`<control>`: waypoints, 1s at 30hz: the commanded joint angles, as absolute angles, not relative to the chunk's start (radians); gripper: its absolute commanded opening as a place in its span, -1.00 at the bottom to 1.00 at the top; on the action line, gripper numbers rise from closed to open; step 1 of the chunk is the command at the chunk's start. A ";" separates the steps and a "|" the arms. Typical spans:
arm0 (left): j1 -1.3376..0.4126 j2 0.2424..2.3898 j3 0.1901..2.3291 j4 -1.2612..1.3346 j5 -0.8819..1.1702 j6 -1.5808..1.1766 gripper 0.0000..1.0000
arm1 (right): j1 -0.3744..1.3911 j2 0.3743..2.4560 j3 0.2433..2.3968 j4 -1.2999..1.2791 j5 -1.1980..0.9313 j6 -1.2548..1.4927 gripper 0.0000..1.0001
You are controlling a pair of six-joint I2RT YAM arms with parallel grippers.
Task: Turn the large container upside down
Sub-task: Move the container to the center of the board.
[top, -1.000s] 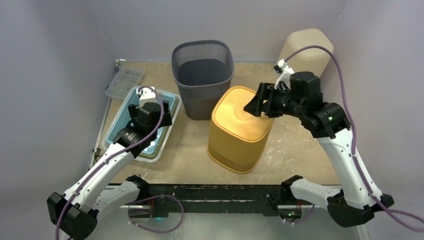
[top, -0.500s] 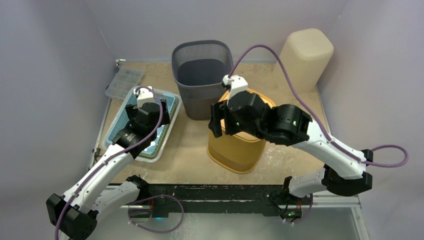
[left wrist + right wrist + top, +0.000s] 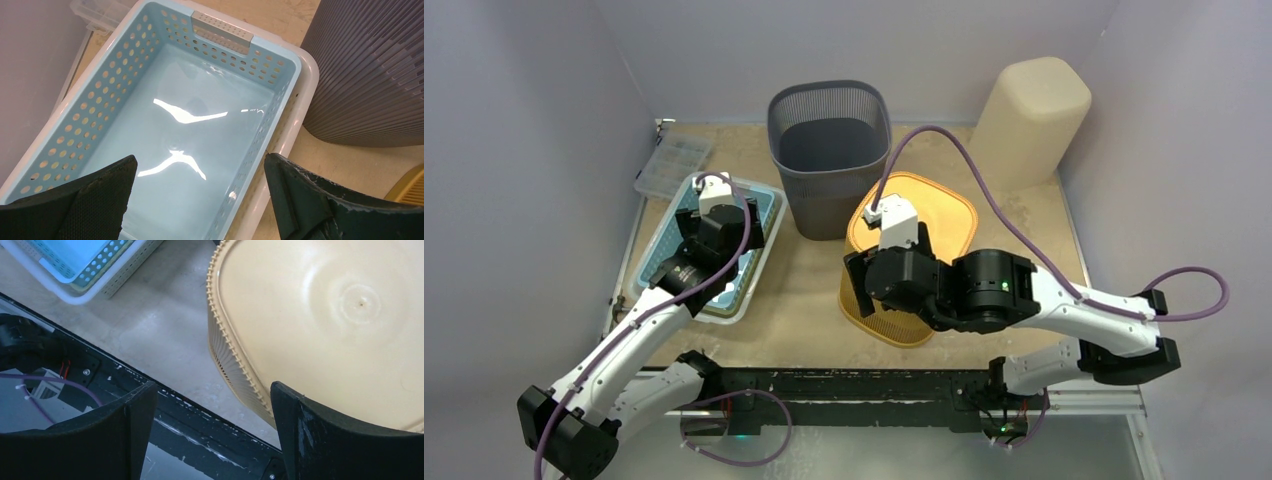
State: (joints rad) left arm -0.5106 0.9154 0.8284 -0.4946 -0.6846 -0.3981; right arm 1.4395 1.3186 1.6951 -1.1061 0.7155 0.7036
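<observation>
The right gripper point(image 3: 212, 390) has its two black fingers spread wide, and nothing is caught between them. Just under it, and reaching away ahead of it, is the large yellow container point(image 3: 325, 315). The container stands on the table point(image 3: 150, 315) with its closed smooth base turned up and its ribbed wall going down to the surface. One rounded corner of the container lies in the gap of the jaws, closer to the right finger. Under the left finger there is only bare table and the black rail point(image 3: 75, 370) of the frame. The left gripper point(image 3: 199, 162) is also wide open and holds nothing. It hangs over the blue basket point(image 3: 100, 100), which sits inside a white tray point(image 3: 307, 95), and the basket's floor shows between the fingers. Beyond its right finger rises the ribbed wall of the grey bin point(image 3: 370, 70), just beside the tray. In the top view the bin stands directly behind the yellow container, very close to it; I cannot tell if they touch. Farther away, a clear box point(image 3: 672, 165) lies beyond the left gripper. A tall beige container point(image 3: 1034, 115) stands in the far corner, well apart from the right gripper.
</observation>
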 commanded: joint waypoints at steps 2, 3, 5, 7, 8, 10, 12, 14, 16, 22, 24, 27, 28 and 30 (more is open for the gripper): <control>-0.502 0.920 0.840 -0.471 -0.691 -0.374 0.95 | 1.439 1.214 1.667 -1.100 0.745 0.761 0.71; -0.502 0.923 0.840 -0.471 -0.691 -0.375 0.95 | 1.439 1.191 1.655 -1.074 0.721 0.747 0.71; -0.502 0.926 0.840 -0.471 -0.688 -0.374 0.94 | 1.439 1.137 1.621 -1.001 0.670 0.716 0.72; -0.502 0.929 0.842 -0.469 -0.684 -0.374 0.94 | 1.439 1.082 1.575 -0.913 0.589 0.673 0.76; -0.502 0.930 0.841 -0.469 -0.683 -0.374 0.94 | 1.439 1.062 1.551 -0.882 0.539 0.658 0.79; -0.502 0.934 0.842 -0.469 -0.681 -0.374 0.93 | 1.439 1.044 1.513 -0.845 0.480 0.643 0.83; -0.502 0.934 0.841 -0.471 -0.681 -0.377 0.93 | 1.439 1.067 1.495 -0.857 0.450 0.647 0.84; -0.502 0.934 0.840 -0.470 -0.677 -0.377 0.93 | 1.439 1.109 1.484 -0.895 0.454 0.660 0.84; -0.502 0.936 0.840 -0.470 -0.675 -0.379 0.93 | 1.438 1.150 1.476 -0.971 0.465 0.715 0.84; -0.502 0.936 0.840 -0.472 -0.673 -0.379 0.92 | 1.436 1.194 1.489 -1.142 0.683 0.859 0.98; -0.502 0.937 0.841 -0.471 -0.673 -0.379 0.92 | 1.431 1.161 1.480 -1.141 0.715 0.879 0.98; -0.502 0.942 0.840 -0.471 -0.671 -0.380 0.92 | 1.392 1.087 1.452 -1.135 0.782 0.941 0.97; -0.502 0.944 0.841 -0.472 -0.669 -0.379 0.92 | 1.365 1.055 1.441 -1.134 0.797 0.959 0.98; -0.502 0.947 0.841 -0.471 -0.667 -0.379 0.91 | 1.294 1.007 1.414 -1.133 0.808 1.001 0.98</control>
